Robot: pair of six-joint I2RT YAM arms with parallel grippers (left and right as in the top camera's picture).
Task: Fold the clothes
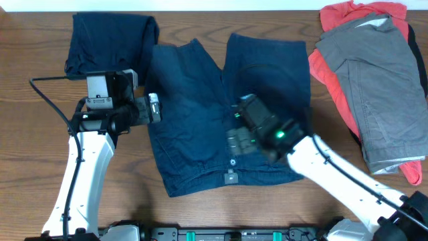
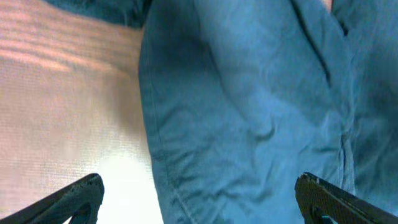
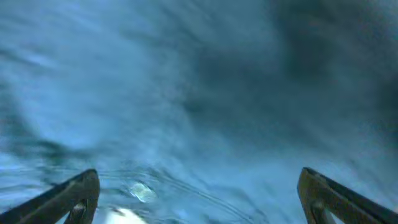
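Shorts of dark blue cloth (image 1: 200,114) lie flat, unfolded, in the middle of the brown wooden tabletop (image 1: 27,174). A folded dark blue cloth (image 1: 110,40) at the far left corner looks done. A heap of grey and red clothes (image 1: 371,87) waits at the far right corner. The left claw (image 1: 155,107) is spread wide at the shorts' left side. The right claw (image 1: 235,142), spread wide too, hangs above them.

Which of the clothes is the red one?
The red garment on the right, peeking out beneath the grey shorts. The spread shorts and the folded bundle are dark blue.
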